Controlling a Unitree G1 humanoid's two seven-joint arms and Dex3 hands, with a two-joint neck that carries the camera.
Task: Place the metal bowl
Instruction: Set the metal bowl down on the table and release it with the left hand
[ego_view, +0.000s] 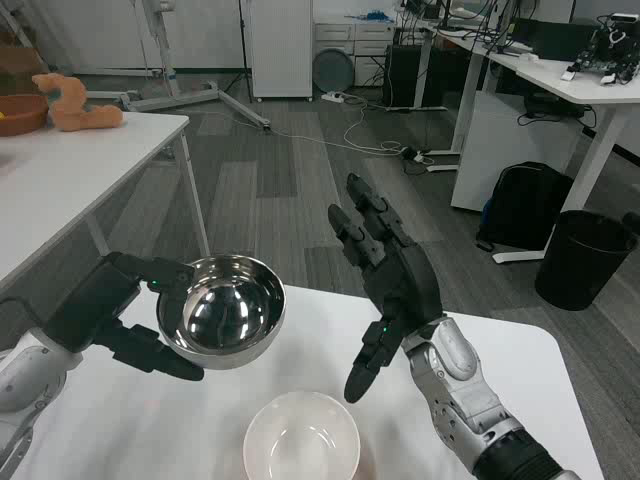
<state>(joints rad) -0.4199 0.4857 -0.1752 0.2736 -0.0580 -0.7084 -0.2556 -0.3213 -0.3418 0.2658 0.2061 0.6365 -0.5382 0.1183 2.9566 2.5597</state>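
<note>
A shiny metal bowl (222, 310) hangs above the white table (500, 360), tilted a little toward me. My left hand (112, 312) grips it by its left rim, fingers running under the bowl. A white bowl (301, 437) stands on the table just below and to the right of the metal one, near the front edge. My right hand (388, 277) is raised to the right of the metal bowl, fingers spread and holding nothing, not touching either bowl.
Another white table (70, 170) stands at the left with an orange soft toy (75, 105) and a brown bowl (20, 113). Beyond are a black bin (585, 258), a black backpack (525, 205), desks and floor cables.
</note>
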